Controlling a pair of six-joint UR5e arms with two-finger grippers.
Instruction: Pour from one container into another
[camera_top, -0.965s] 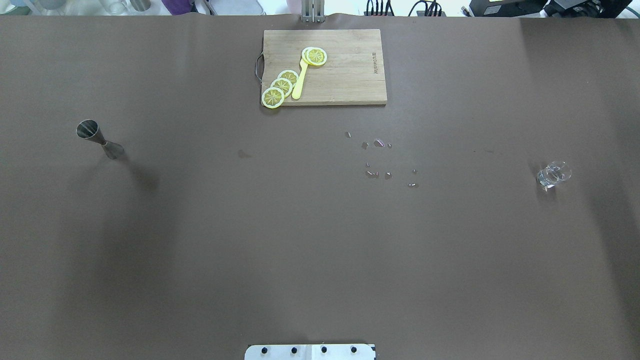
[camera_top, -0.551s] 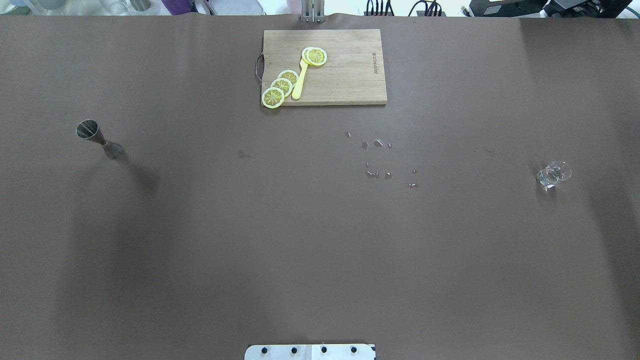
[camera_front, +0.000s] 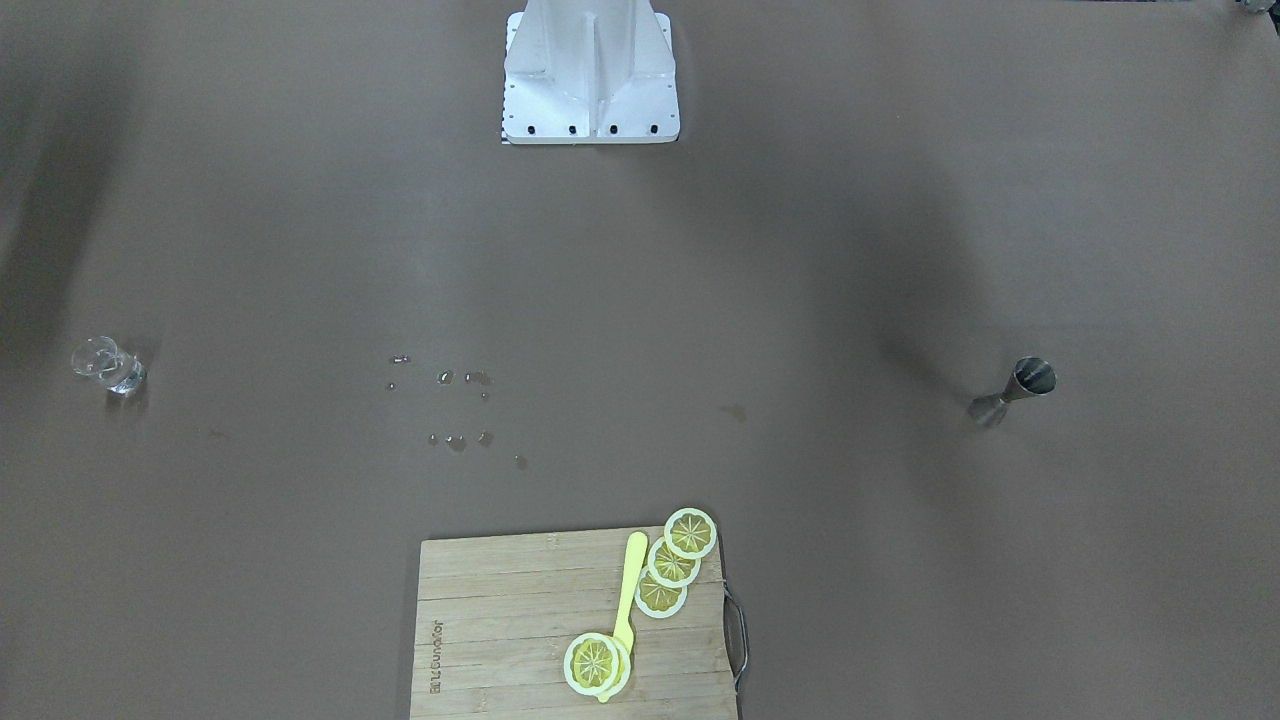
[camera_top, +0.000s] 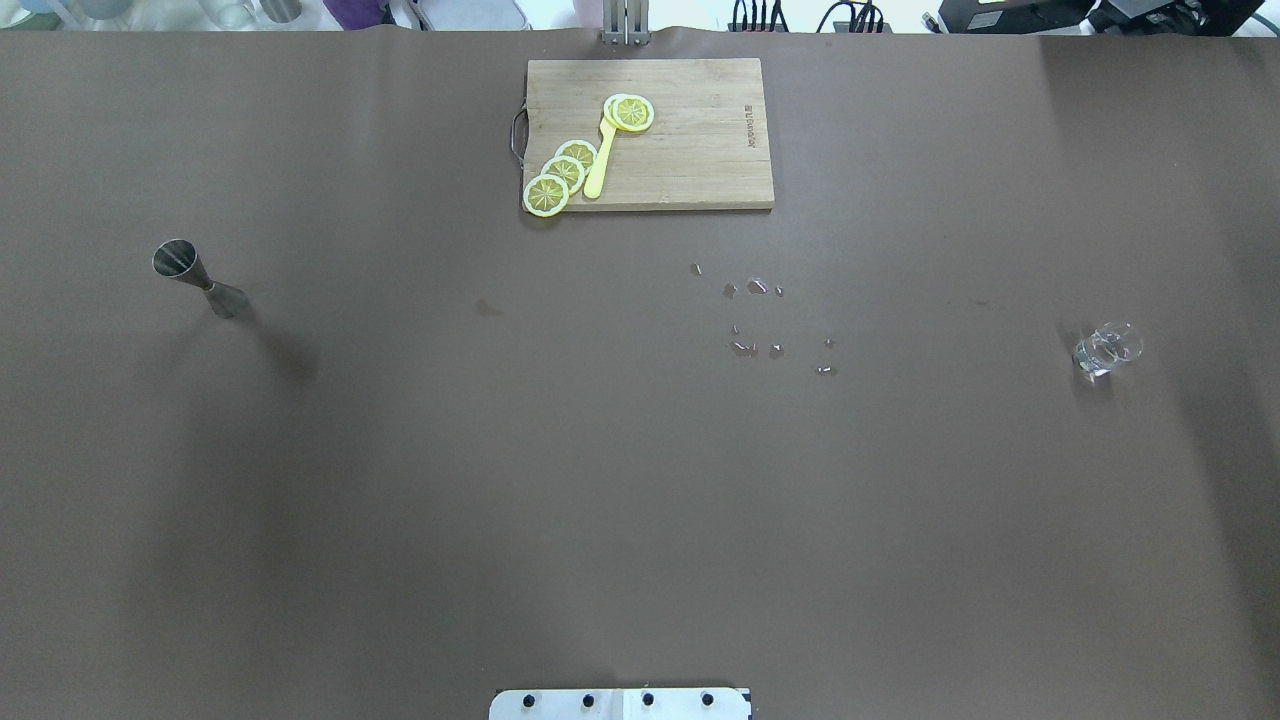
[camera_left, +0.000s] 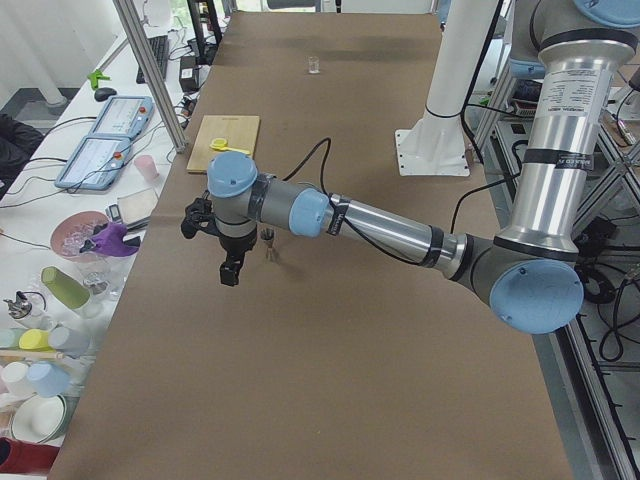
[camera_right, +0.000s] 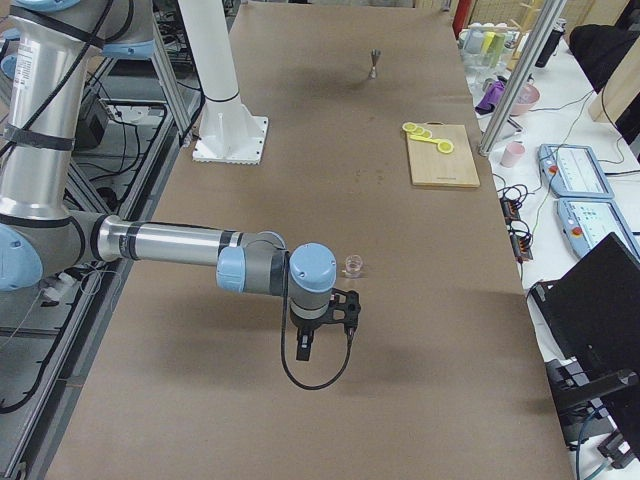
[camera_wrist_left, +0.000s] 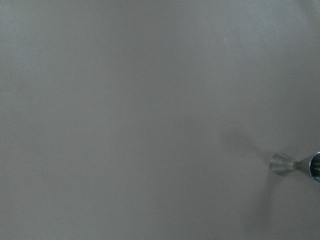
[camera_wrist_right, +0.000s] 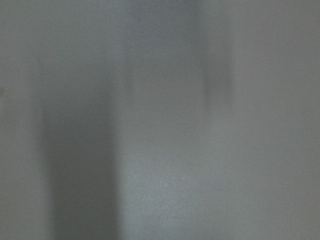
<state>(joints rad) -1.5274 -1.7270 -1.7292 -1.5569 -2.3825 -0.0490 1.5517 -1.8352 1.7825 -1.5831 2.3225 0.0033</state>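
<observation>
A steel jigger (camera_top: 200, 278) stands on the brown table at the left, and also shows in the front-facing view (camera_front: 1012, 390) and at the right edge of the left wrist view (camera_wrist_left: 295, 165). A small clear glass (camera_top: 1107, 348) stands at the far right (camera_front: 107, 365). Neither gripper appears in the overhead or front-facing views. In the exterior left view my left gripper (camera_left: 230, 270) hangs just beside the jigger (camera_left: 268, 240). In the exterior right view my right gripper (camera_right: 325, 335) hangs near the glass (camera_right: 352, 265). I cannot tell whether either is open or shut.
A wooden cutting board (camera_top: 690, 140) with lemon slices (camera_top: 562, 172) and a yellow utensil lies at the table's far middle. Small droplets or shards (camera_top: 760, 320) are scattered right of centre. The robot base (camera_front: 590, 70) stands at the near edge.
</observation>
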